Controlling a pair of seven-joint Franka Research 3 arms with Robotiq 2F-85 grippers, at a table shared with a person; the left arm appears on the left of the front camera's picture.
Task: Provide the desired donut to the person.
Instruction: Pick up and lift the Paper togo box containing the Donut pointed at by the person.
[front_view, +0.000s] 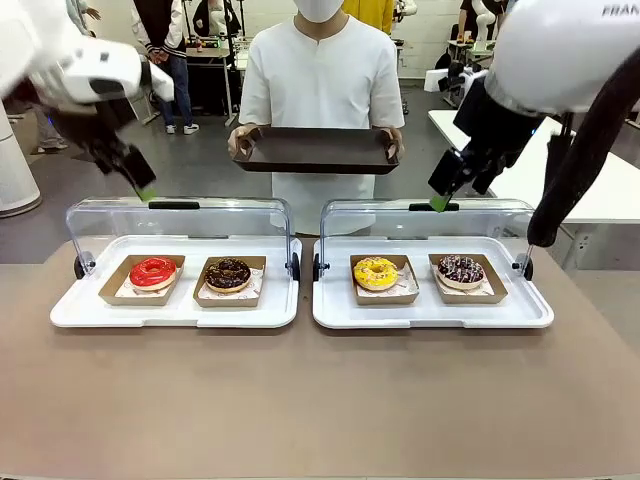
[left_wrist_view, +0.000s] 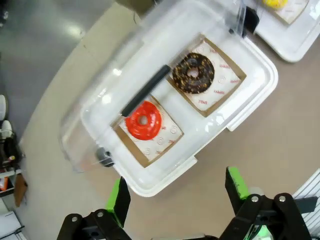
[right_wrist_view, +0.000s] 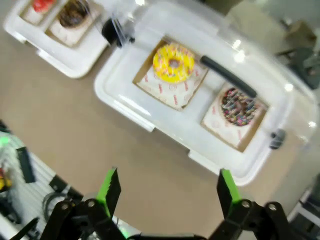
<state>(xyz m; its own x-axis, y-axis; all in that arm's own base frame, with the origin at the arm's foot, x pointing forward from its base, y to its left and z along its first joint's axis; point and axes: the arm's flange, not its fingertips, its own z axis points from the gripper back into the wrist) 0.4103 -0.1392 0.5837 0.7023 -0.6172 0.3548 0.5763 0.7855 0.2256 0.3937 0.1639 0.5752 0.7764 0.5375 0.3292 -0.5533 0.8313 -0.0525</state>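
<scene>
Bright, even overhead light; soft shadows.
Glare spots sit on the clear lids (right_wrist_view: 287, 87) in both wrist views; the right wrist view is blurred throughout, and both bend at the edges.

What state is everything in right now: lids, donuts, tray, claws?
Left lid: open, tipped back.
Right lid: open, tipped back.
Donuts: resting in cardboard trays.
Person's brown tray: held level, empty.
Left claw: open, empty.
Right claw: open, empty.
</scene>
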